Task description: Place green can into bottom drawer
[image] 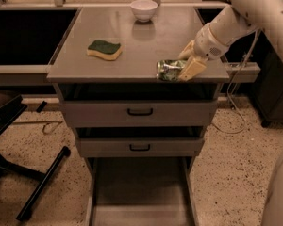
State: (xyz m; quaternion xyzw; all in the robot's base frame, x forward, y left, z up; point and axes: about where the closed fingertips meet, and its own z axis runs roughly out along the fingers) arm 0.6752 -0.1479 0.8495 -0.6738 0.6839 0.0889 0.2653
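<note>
The green can [168, 70] lies on its side near the front right edge of the grey cabinet top [132, 46], dented and shiny. My gripper [187, 63] comes in from the right on a white arm; its cream fingers [192, 68] sit on either side of the can's right end and close on it. The bottom drawer [139, 192] is pulled out below, wide and grey with a flat bare floor.
A green-topped yellow sponge [104, 49] lies at the top's left. A white bowl [144, 9] stands at the back. Two shallower drawers with black handles [139, 111] are slightly open. A black chair base [33, 187] is on the floor at left. Cables hang at right.
</note>
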